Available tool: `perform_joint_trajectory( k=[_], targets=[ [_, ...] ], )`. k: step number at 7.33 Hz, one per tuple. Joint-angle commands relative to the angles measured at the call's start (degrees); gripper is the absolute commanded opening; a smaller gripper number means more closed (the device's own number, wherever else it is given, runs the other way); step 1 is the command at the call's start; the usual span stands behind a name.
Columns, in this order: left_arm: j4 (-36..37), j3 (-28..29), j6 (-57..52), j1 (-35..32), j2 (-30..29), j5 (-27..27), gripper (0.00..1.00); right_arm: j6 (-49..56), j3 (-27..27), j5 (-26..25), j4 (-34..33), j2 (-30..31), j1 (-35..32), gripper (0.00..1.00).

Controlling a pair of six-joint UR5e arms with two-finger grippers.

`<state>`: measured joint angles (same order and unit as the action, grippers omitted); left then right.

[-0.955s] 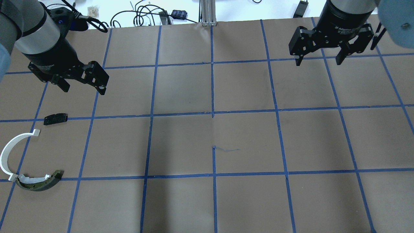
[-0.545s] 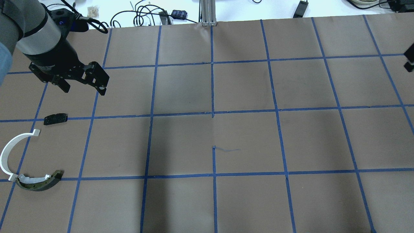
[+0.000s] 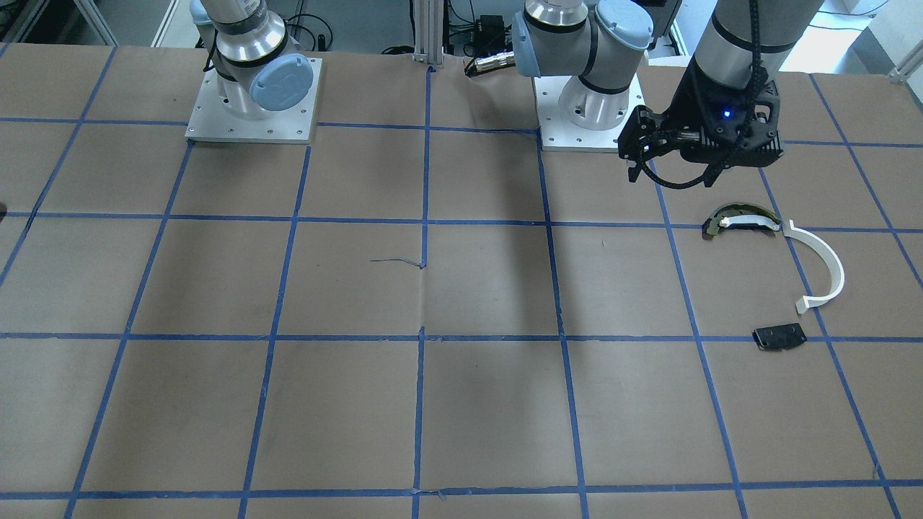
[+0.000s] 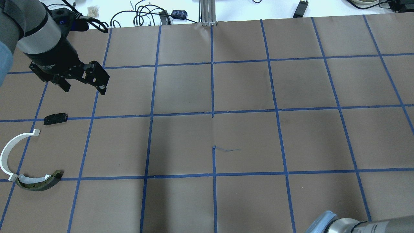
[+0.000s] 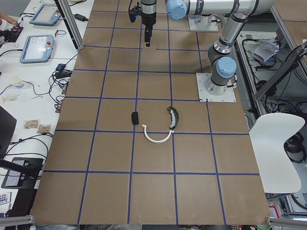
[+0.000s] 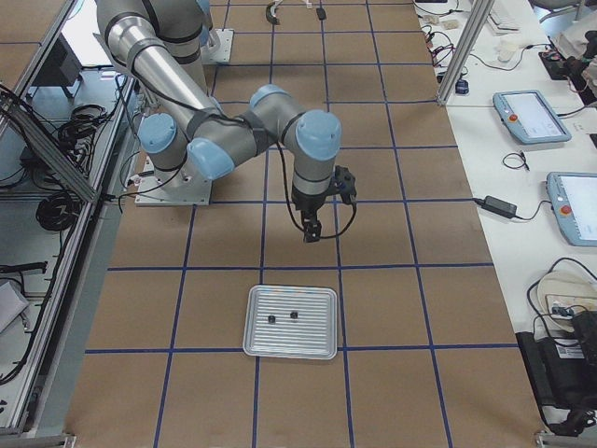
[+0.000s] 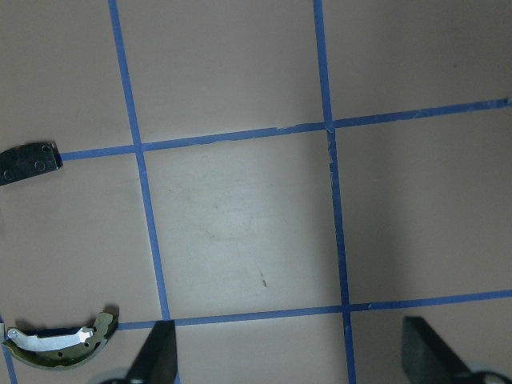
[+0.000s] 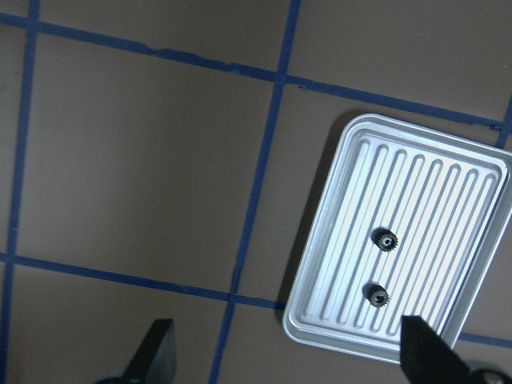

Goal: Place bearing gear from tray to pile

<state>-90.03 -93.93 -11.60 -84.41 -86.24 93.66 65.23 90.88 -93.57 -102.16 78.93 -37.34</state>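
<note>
Two bearing gears (image 8: 386, 239) lie close together, flat on the ridged floor of the metal tray (image 8: 448, 192), and neither is gripped yet. High above and to one side hangs the right gripper (image 6: 312, 227), its fingers (image 8: 156, 356) spread wide and empty, so the step in hand looks like the approach to the pick. Next it needs to centre over one gear, drop, and pinch so small a part without nudging its neighbour. Far off at the other end of the table (image 4: 245, 142) lies the pile (image 4: 38, 186): a white half-ring (image 3: 836, 270), a curved dark piece (image 3: 743, 220), a flat black plate (image 3: 779, 336). Near it hovers the left gripper (image 4: 83, 87), likewise spread and empty
</note>
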Motion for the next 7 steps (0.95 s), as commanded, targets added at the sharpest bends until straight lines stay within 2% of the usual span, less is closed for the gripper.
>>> perform_joint_trajectory(
  k=[1,3,4,5,7],
  targets=[
    [0.2,0.1,0.0,0.1,-0.1,0.0,1.00,9.3,3.0,1.0,-12.0,-8.3,6.9,0.99],
    [0.4,0.0,0.0,0.1,-0.2,-0.1,1.00,10.9,3.2,2.5,-13.9,-12.7,9.0,1.00],
    [0.3,-0.1,0.0,0.1,-0.2,-0.1,1.00,11.3,3.2,2.4,-18.7,-15.0,9.0,1.00],
    [0.3,-0.1,0.1,-0.2,-0.2,-0.1,1.00,12.6,3.1,2.4,-20.9,-17.4,9.1,1.00],
    [0.3,-0.3,0.3,-0.4,-0.3,-0.4,1.00,9.6,3.3,2.6,-21.3,-19.4,9.1,0.98]
  ],
)
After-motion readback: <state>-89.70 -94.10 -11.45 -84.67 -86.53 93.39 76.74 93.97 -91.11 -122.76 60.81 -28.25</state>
